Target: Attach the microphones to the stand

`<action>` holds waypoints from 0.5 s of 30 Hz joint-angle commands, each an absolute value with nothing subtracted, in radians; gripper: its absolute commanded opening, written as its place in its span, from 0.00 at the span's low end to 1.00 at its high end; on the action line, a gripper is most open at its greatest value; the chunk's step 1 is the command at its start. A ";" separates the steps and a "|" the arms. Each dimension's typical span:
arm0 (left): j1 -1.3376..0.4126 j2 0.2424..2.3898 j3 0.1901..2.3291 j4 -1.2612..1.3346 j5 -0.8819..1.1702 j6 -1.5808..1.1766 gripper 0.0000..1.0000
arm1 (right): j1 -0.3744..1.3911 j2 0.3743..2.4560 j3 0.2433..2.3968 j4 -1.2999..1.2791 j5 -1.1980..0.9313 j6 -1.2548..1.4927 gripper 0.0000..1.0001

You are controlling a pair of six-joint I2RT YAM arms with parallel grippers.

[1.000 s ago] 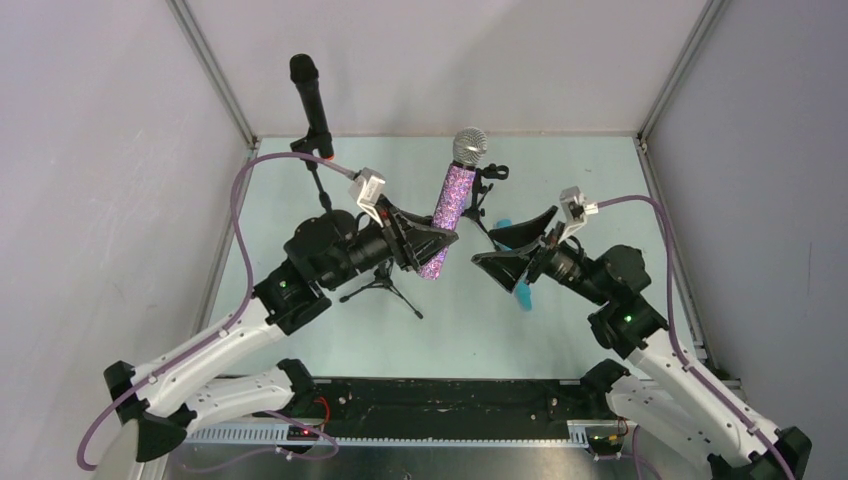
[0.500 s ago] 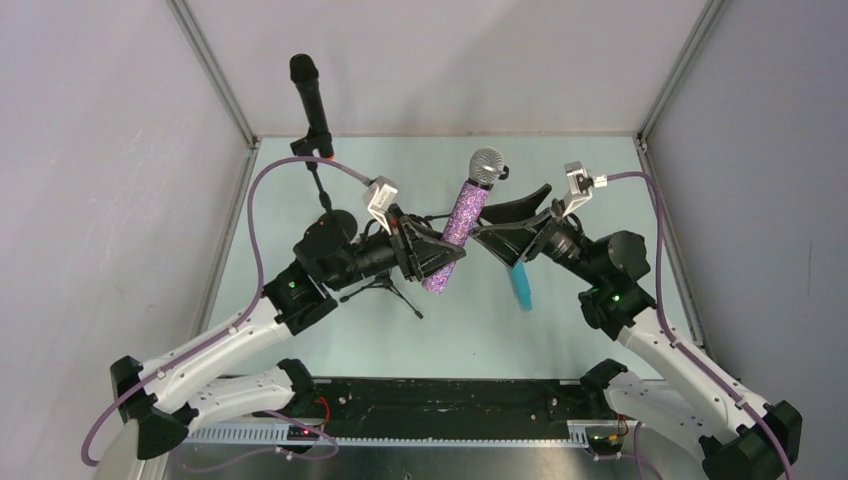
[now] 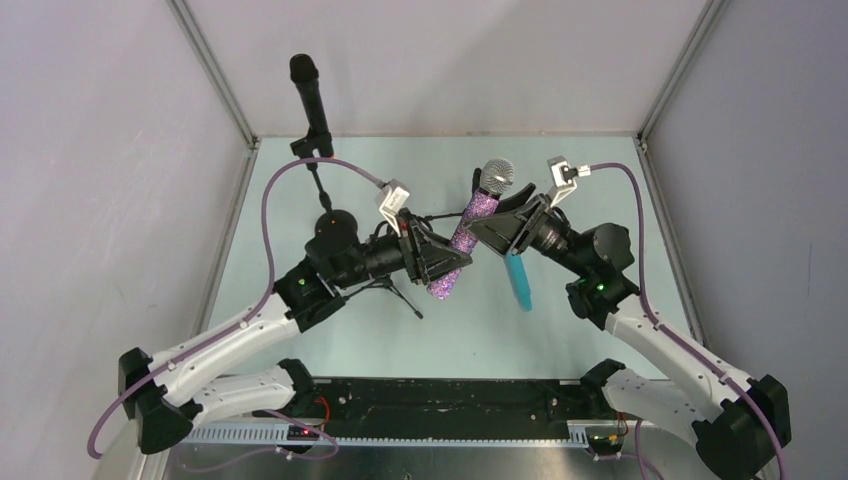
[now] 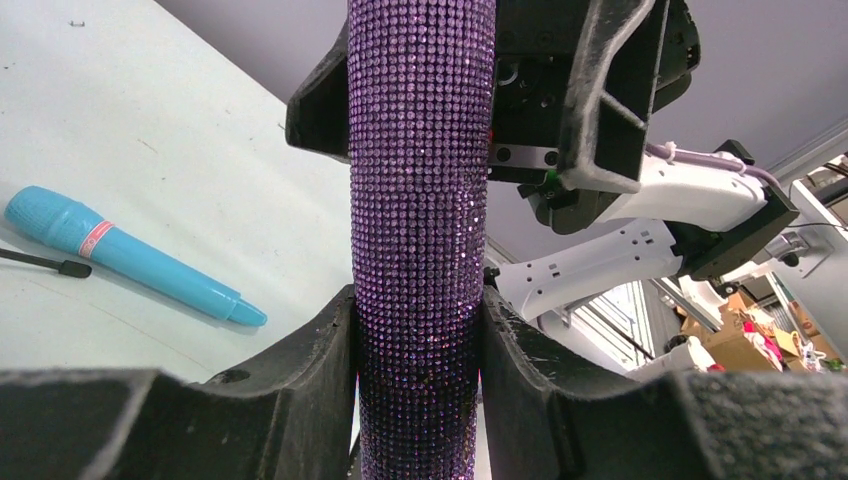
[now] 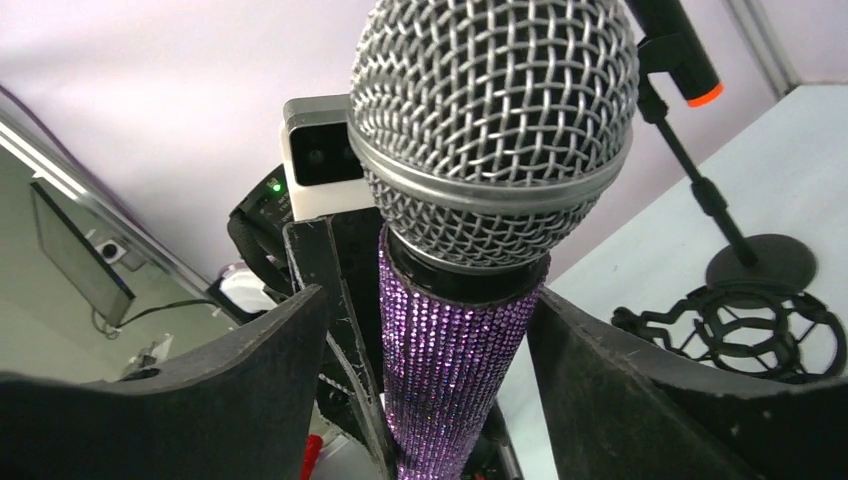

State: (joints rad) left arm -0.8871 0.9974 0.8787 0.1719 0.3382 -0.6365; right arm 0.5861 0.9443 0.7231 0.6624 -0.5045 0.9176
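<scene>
Purple microphone (image 3: pixel 463 240): glittery barrel with the silver mesh head uppermost, held in the air at a slant between the two arms, head leaning toward the back right
Left gripper (image 4: pixel 420 330): clamped on the lower part of the barrel. Both pads press flat against the glitter, and a short butt end pokes out below the fingers
Right gripper (image 5: pixel 430 300): jaws spread, one finger on each side of the barrel just under the head. From its own wrist camera a gap shows only on the left side, and the right-hand finger is up against the barrel
Microphone against the two grippers: the left one has it low down and the right one brackets it higher up, the two sets of fingers close together along the same barrel
Light blue microphone (image 3: pixel 518 282): lying flat on the table (image 3: pixel 570 180) beneath the right wrist, apart from both grippers
Black microphone (image 3: pixel 312 105): upright at the back left corner, on a thin stand (image 5: pixel 700 185) – orange ring at its lower end
Shock mount (image 5: pixel 740 330): black cradle low on the table, beside the stand's round base
Tripod legs (image 3: pixel 395 290): splayed on the table under the left arm
</scene>
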 commanded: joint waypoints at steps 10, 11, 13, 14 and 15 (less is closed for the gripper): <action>-0.884 0.985 0.851 0.286 0.313 -0.638 0.27 | 0.597 0.951 0.768 0.742 -0.539 0.929 0.00; -0.884 0.986 0.850 0.285 0.305 -0.637 0.47 | 0.598 0.943 0.768 0.732 -0.535 0.919 0.00; -0.883 0.988 0.850 0.285 0.270 -0.640 0.78 | 0.597 0.927 0.768 0.689 -0.518 0.886 0.00; -0.882 0.989 0.850 0.285 0.235 -0.645 0.92 | 0.598 0.916 0.768 0.657 -0.504 0.860 0.00; -0.882 0.988 0.851 0.287 0.217 -0.646 0.96 | 0.598 0.911 0.768 0.638 -0.497 0.833 0.00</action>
